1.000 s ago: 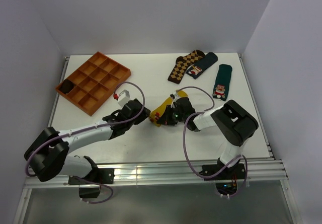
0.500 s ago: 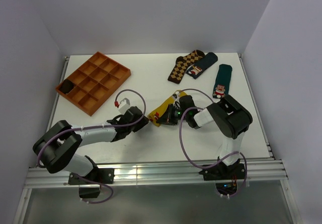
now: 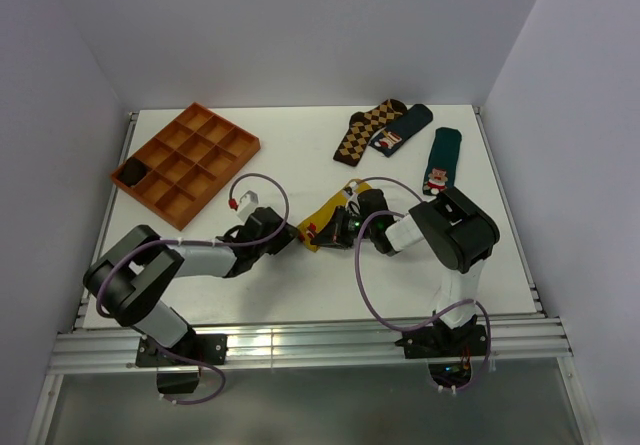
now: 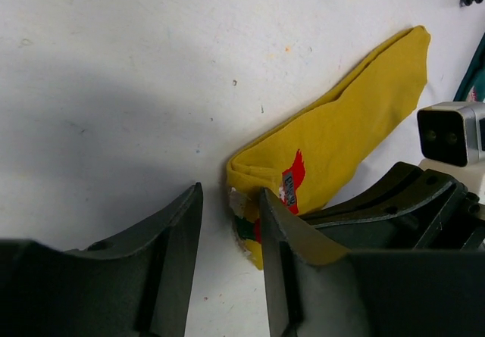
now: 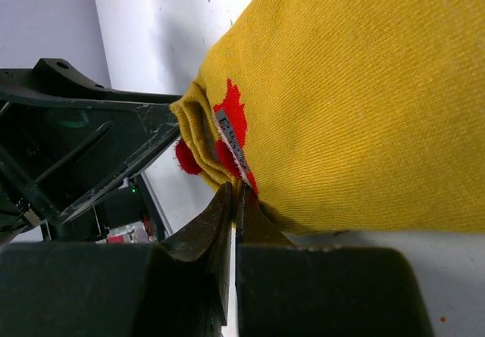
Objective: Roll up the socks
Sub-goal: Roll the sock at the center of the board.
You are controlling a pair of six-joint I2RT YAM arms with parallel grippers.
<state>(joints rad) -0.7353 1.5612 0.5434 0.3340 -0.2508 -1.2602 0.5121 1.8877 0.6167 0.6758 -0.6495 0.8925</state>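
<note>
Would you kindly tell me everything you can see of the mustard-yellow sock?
The mustard-yellow sock is knit fabric with a red-and-white figure near its toe. It lies diagonally on the white table, toe end folded over into a small roll. The shut right gripper touches that fold; the open left gripper sits right at it.

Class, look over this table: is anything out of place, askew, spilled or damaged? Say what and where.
Nothing looks spilled or damaged. Only the yellow sock stands out: it lies slantwise mid-table, its toe end bunched into a fold between the left gripper and the right gripper.
</note>
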